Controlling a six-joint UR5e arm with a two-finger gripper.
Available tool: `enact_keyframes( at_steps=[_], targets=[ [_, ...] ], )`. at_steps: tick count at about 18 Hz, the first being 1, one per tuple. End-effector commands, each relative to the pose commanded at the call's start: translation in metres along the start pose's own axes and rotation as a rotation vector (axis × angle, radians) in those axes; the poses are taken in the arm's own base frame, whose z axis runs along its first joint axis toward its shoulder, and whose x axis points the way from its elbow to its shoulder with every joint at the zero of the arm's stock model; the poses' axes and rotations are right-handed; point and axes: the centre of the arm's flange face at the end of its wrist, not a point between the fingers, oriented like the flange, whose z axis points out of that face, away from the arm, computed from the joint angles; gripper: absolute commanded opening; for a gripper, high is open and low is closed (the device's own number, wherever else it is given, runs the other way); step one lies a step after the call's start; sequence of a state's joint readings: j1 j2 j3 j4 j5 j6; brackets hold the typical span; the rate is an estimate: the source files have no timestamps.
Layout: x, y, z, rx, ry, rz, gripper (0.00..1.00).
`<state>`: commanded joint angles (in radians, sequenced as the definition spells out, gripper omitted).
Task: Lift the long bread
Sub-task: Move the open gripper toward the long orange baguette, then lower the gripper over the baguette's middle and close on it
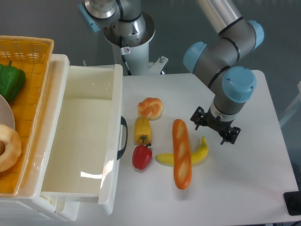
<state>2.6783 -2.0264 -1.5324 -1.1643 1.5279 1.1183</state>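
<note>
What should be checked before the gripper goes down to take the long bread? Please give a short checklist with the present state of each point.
1. Long bread fully in view, nothing on top of it: ok.
2. Gripper above the bread: not ok, it is off to the bread's right.
3. Gripper empty: ok.
4. Jaws wide enough for the bread: cannot tell.
5. Bread free of neighbours: not ok, it lies across the banana.
6. Red pepper and corn apart from the bread: ok.

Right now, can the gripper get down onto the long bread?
Probably yes. The gripper hangs just right of the long bread, which lies on top of the banana with nothing covering it.
</note>
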Motion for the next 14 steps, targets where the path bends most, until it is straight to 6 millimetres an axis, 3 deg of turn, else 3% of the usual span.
enact_keyframes(
  at_steps=[3, 5, 7, 14],
  targets=[
    [0.003, -0.017, -0.002, 0.024, -0.029, -0.131, 1.00],
    [0.006, -0.028, 0.009, 0.040, -0.024, -0.218, 1.00],
    [0.016, -0.043, 0.019, 0.033, -0.014, -0.250, 1.00],
    [0.026, -0.069, 0.030, 0.051, 0.006, -0.262, 1.00]
  ],
)
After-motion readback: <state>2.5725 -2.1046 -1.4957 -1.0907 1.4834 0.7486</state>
